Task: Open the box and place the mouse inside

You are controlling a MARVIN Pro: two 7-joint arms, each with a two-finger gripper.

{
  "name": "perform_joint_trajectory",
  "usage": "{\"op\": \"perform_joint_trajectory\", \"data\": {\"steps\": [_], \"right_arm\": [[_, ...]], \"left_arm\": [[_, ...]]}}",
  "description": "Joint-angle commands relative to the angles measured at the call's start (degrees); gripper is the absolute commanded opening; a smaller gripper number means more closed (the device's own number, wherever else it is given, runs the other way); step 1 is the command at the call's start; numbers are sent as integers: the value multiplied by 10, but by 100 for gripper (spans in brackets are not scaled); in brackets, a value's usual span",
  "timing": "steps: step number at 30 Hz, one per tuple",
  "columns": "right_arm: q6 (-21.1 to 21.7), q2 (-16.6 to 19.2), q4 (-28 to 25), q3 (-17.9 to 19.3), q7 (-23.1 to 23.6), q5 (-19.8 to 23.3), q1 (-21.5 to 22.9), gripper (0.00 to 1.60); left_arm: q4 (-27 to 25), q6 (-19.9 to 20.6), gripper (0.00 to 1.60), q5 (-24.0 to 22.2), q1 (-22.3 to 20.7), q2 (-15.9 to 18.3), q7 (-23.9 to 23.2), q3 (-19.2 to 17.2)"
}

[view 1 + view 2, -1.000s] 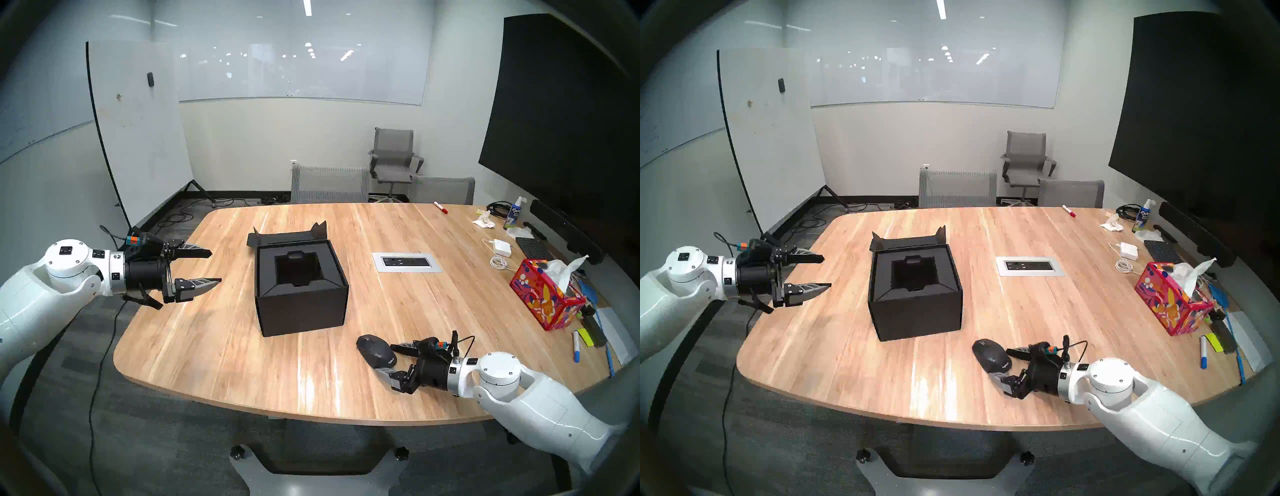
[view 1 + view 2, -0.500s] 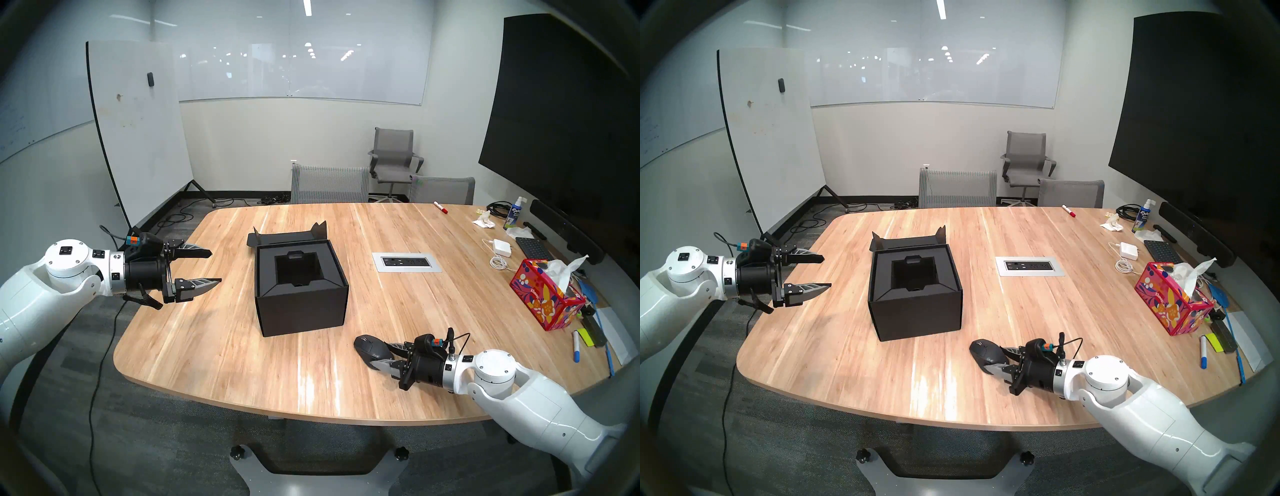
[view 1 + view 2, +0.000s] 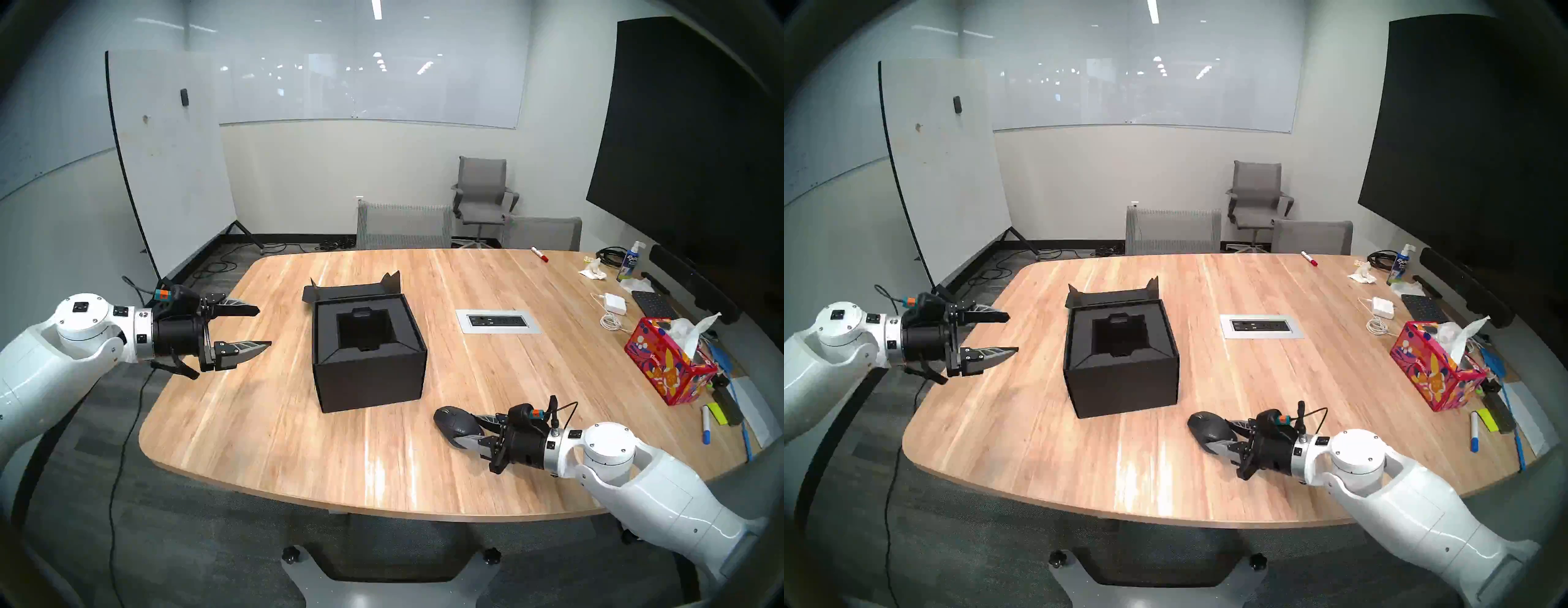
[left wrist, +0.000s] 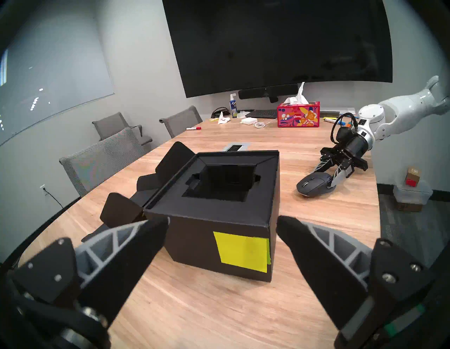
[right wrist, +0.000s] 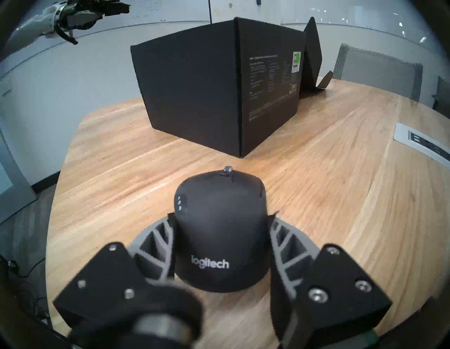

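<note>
The right end effector (image 5: 222,246) is clamped on the mouse (image 5: 220,226), hiding its sides; the left end effector (image 3: 259,327) gapes empty; the box (image 5: 214,85) recess ahead is in view.

The right gripper (image 3: 466,429), spread wide around the back of the mouse (image 3: 456,423) a second ago, now has its fingers (image 5: 280,234) pressed against both flanks of the black shell. The wrist behind it sits a touch higher in the head views than before. The mouse has shifted slightly toward the box (image 3: 368,348), and it seems to be just off the table (image 3: 263,424), though the angle leaves that uncertain.
</note>
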Motion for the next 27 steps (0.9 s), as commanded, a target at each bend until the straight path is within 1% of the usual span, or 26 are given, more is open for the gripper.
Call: {"op": "perform_joint_trajectory", "data": {"steps": [1, 8, 14, 21, 27], "right_arm": [[14, 28, -52, 27, -11, 8, -1, 0], [39, 43, -77, 42, -10, 10, 8, 0], [61, 52, -92, 52, -3, 8, 30, 0], [81, 55, -96, 56, 12, 5, 56, 0], [98, 52, -94, 54, 34, 3, 86, 0]], "left_arm": [[-2, -2, 160, -4, -6, 2, -1, -7], [-2, -2, 160, -4, -6, 2, -1, -6], [-2, -2, 160, -4, -7, 2, 0, -6], [-2, -3, 160, -4, -7, 3, 0, -5], [-2, -3, 160, -5, -7, 3, 0, -5]]}}
